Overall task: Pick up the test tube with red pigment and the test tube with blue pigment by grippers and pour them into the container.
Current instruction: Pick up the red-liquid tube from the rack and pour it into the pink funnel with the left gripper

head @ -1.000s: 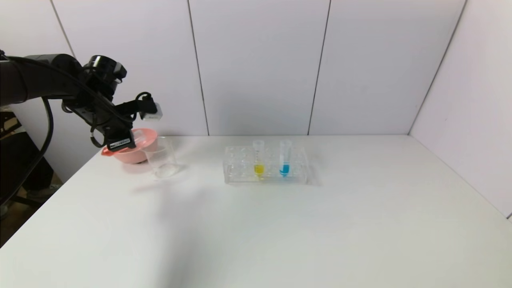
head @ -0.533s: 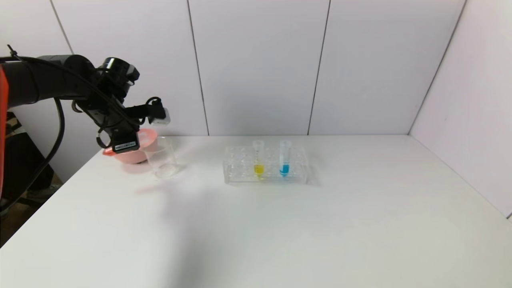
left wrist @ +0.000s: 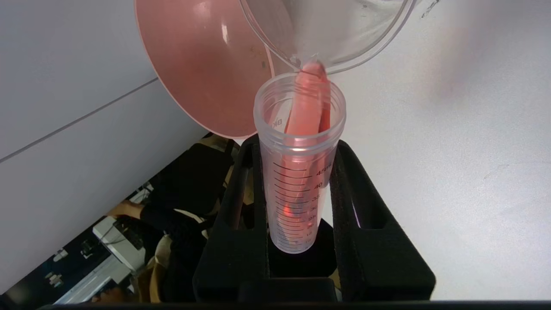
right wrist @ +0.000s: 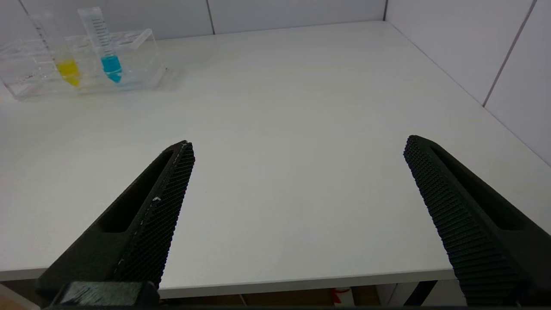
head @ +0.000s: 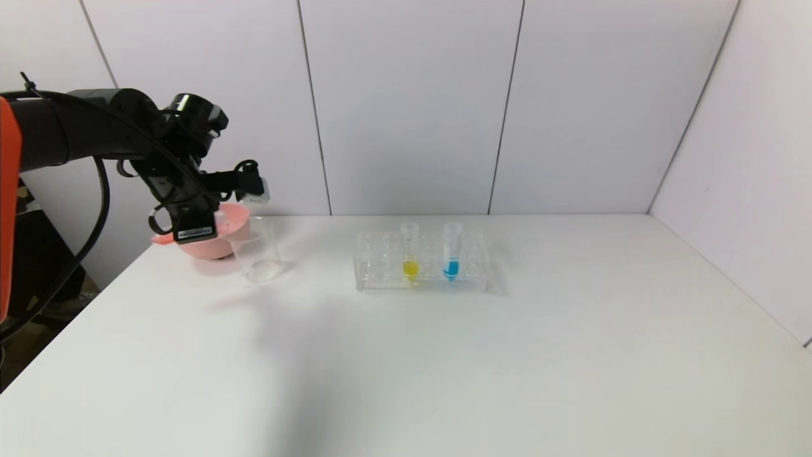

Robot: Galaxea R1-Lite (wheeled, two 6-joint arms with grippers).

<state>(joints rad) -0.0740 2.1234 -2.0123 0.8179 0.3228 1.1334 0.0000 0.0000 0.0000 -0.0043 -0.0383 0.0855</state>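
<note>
My left gripper [left wrist: 297, 144] is shut on the test tube with red pigment [left wrist: 299, 181]. The tube is tipped, its open mouth right at the rim of the clear container [left wrist: 344, 38], and red liquid runs along its inside toward the mouth. In the head view the left gripper [head: 244, 187] hangs just above the container [head: 255, 249] at the table's back left; the red tube's end shows left of the gripper. The test tube with blue pigment [head: 451, 252] stands upright in the clear rack [head: 380, 273]. My right gripper [right wrist: 299, 144] is open and empty over the table's near edge.
A pink bowl [head: 204, 244] sits right behind the container on its left, also in the left wrist view [left wrist: 202, 64]. A tube with yellow liquid [head: 410, 254] stands in the rack beside the blue one. White wall panels stand behind and to the right.
My left arm has turned the gripper and red tube a little, staying by the container's rim. The rack and its tubes have not moved.
</note>
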